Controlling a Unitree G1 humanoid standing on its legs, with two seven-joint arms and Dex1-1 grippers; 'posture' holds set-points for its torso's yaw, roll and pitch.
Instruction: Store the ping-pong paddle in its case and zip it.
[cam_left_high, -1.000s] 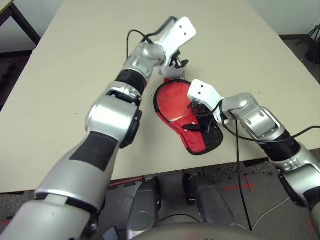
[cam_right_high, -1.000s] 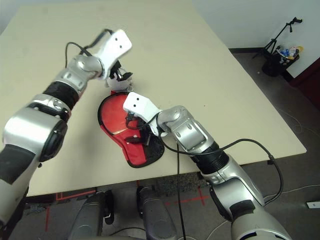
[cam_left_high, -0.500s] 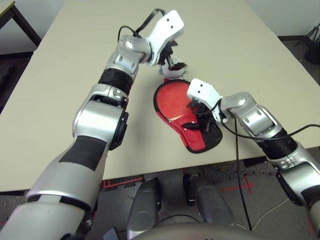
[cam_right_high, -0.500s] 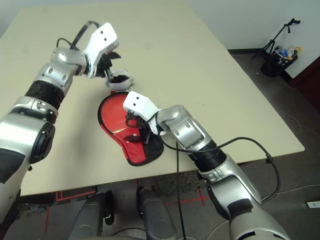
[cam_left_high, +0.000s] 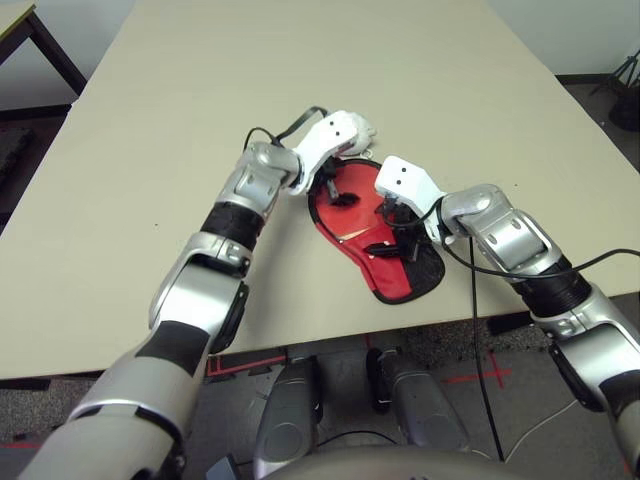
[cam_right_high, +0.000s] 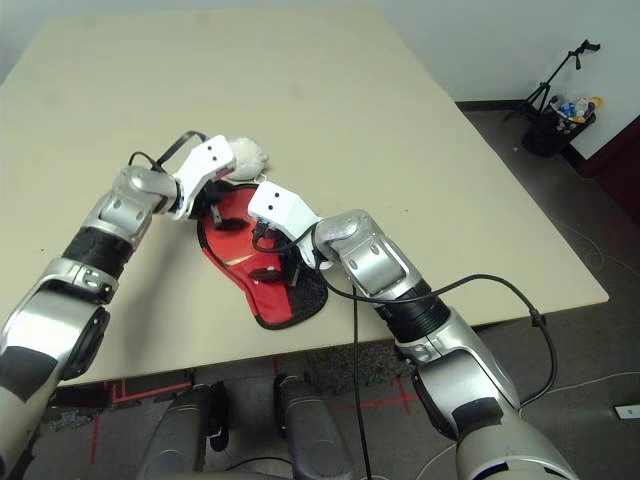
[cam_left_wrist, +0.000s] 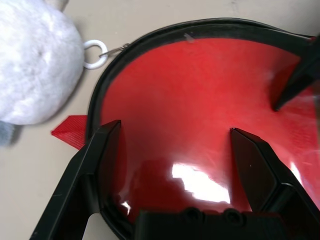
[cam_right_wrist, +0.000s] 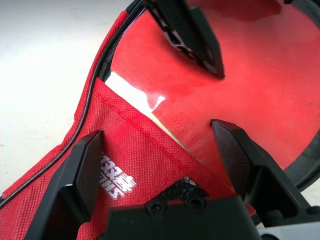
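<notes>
Head views: beige counter (cam_left_high: 150, 200). The case (cam_left_high: 395, 285) lies near the front edge, round end away from the robot, with the paddle (cam_left_high: 350, 215) inside it, red face up and uncovered at the round end. Left end effector (cam_left_high: 338, 190) is low over the far rim of the paddle, fingers apart, gripping nothing. Right end effector (cam_left_high: 393, 232) is over the case's narrow part, fingers apart, empty. A white fluffy ball (cam_right_high: 248, 153) sits just beyond the case.

Left wrist view: open fingers (cam_left_wrist: 102, 150) straddle the glossy red face. The ball (cam_left_wrist: 35, 75) hangs off a white ring (cam_left_wrist: 95, 52) at the black zipper edge.

Right wrist view: spread fingers (cam_right_wrist: 87, 160) over the fabric flap. White logo (cam_right_wrist: 116, 176) printed there, characters not readable. Mesh (cam_right_wrist: 186, 189) just beside it.
</notes>
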